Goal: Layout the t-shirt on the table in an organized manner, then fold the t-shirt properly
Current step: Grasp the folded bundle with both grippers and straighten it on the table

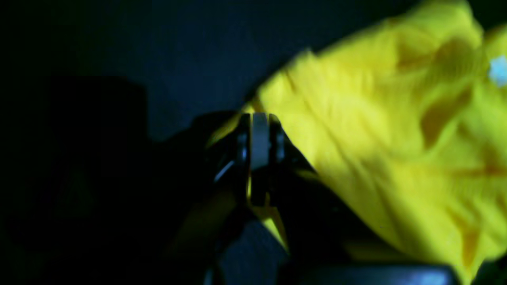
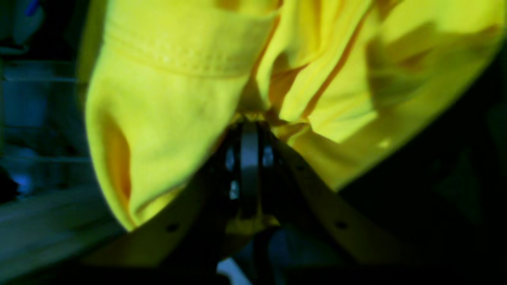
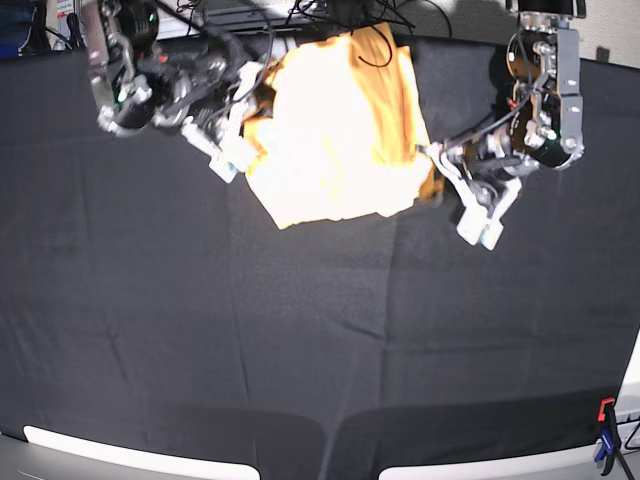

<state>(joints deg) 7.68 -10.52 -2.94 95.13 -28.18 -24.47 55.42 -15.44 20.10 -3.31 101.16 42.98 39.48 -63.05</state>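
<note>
Seen from the base camera, the right gripper sits at about ten o'clock in the frame, its jaws pressed together on the left edge of the t-shirt. In the right wrist view that gripper pinches a bunched fold of the yellow cloth, a stitched hem showing just above it. The t-shirt hangs stretched between the two arms at about twelve o'clock, over the far part of the table, its lower edge sagging toward the black cloth. At about two o'clock the left gripper pinches the shirt's right edge. The left wrist view shows its jaws closed on a corner of the blurred cloth.
</note>
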